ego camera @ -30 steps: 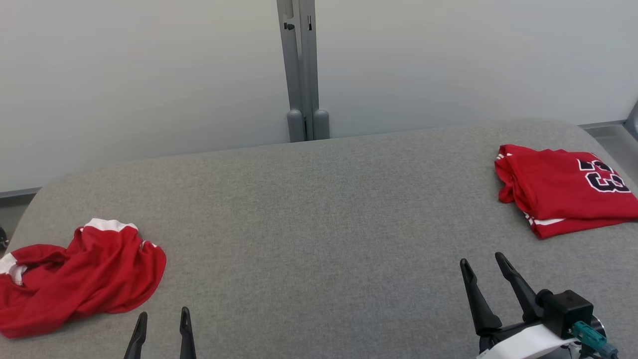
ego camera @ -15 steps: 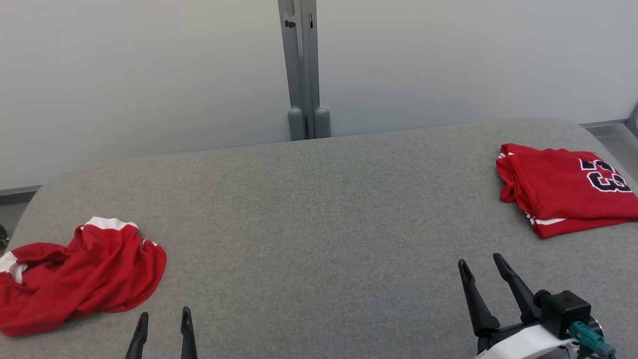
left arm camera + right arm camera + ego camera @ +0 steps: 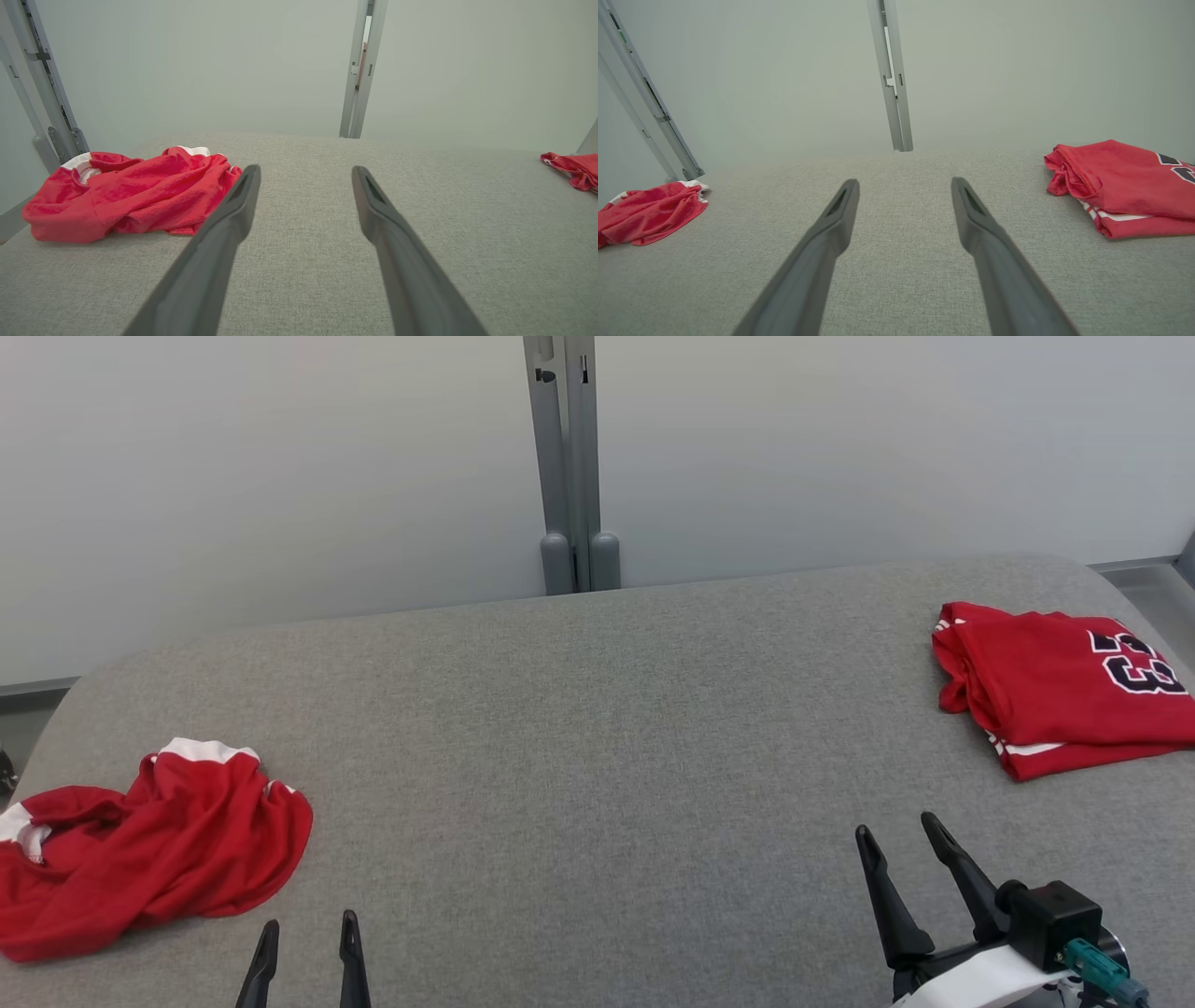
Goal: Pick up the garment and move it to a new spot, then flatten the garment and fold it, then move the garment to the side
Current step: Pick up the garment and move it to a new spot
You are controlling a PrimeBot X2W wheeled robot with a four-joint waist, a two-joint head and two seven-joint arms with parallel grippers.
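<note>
Crumpled shirt (image 3: 149, 849) sits on left end of table (image 3: 597, 728), untouched, near my L gripper (image 3: 309, 920); it & R gripper (image 3: 896, 824) both gape, empty. 1 folded shirt (image 3: 1055, 700) far right. I reckon pick-up, flatten, fold all remain.

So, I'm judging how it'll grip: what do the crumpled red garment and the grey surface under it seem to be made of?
Crumpled red garment: thin, soft knit, probably synthetic jersey, matte; it slumps in loose folds. Grey surface: woven upholstery-like cloth, matte; fine weave shows; rounded edges hint at padding.
</note>
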